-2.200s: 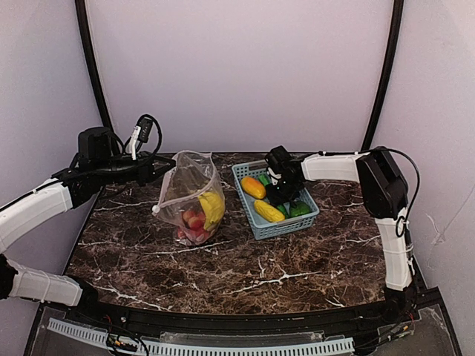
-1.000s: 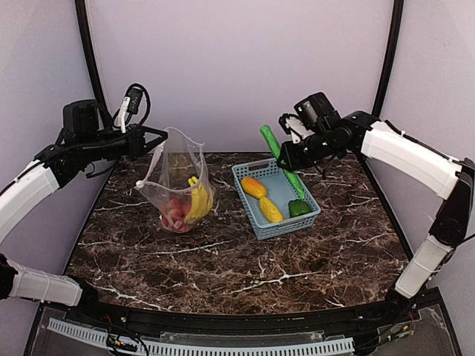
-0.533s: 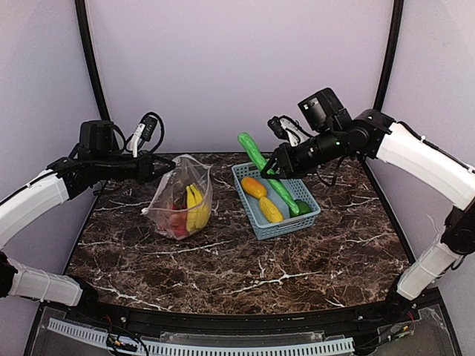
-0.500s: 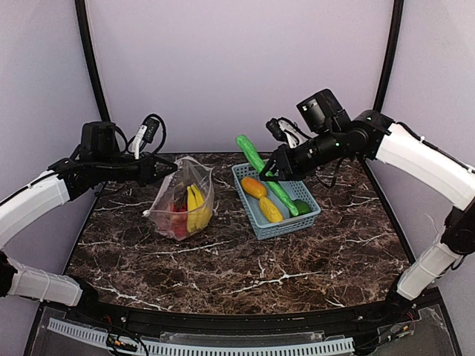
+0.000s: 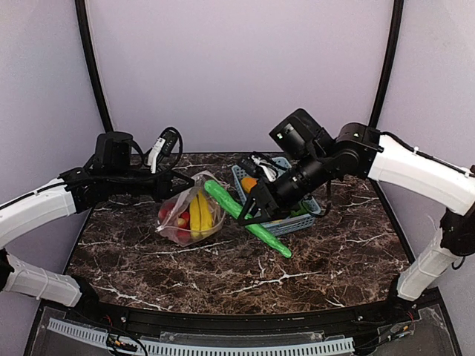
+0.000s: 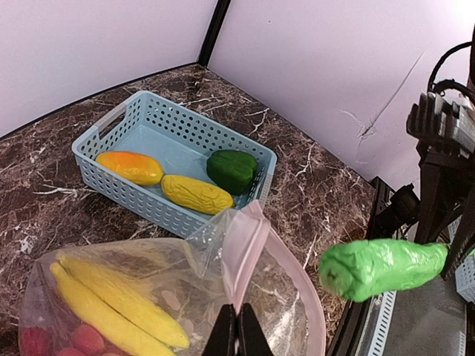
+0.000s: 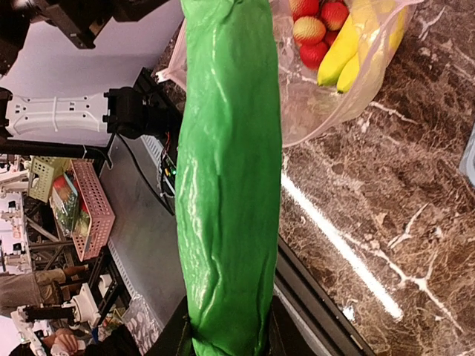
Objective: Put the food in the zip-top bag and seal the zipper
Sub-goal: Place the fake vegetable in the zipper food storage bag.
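Note:
My left gripper (image 5: pixel 178 191) (image 6: pixel 237 326) is shut on the pinkish zipper (image 6: pixel 249 237) edge of the clear zip-top bag (image 5: pixel 184 221), holding its mouth up. Inside lie yellow bananas (image 5: pixel 199 215) (image 6: pixel 111 304) and small red fruits (image 5: pixel 167 215) (image 7: pixel 312 33). My right gripper (image 5: pixel 254 213) (image 7: pixel 226 334) is shut on a long green cucumber (image 5: pixel 245 219) (image 7: pixel 230 170), which slants with its upper end just beside the bag's mouth. The cucumber's tip (image 6: pixel 378 267) hangs right of the bag, outside it.
A light-blue lattice basket (image 6: pixel 133 206) (image 5: pixel 297 222) stands right of the bag, half hidden by the right arm in the top view. It holds an orange piece (image 6: pixel 130 167), a yellow piece (image 6: pixel 197 194) and a green vegetable (image 6: pixel 231 169).
The right arm swung down and left, carrying the cucumber from above the basket to the bag's mouth. The left gripper shifted right and lower with the bag.

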